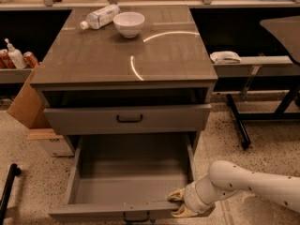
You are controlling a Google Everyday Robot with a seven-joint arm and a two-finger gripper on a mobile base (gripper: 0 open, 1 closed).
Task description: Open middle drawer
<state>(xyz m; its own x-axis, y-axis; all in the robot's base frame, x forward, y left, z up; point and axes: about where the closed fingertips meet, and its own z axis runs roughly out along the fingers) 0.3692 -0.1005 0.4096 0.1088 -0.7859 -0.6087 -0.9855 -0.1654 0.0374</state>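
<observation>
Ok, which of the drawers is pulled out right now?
The lower drawer, its grey inside showing, with the gripper at its front right corner. The drawer above it sits back under the tabletop.

No text, brand or number can be read anywhere. The bottle [101, 17] lying on the surface [93, 64] has a label, but its print is too blurred to make out. The same goes for the 2 red cans [30, 59] on the shelf at the left. The tool [177, 204] is at the right front corner of the pulled-out middle drawer [131, 172]; neither shows legible lettering.
</observation>
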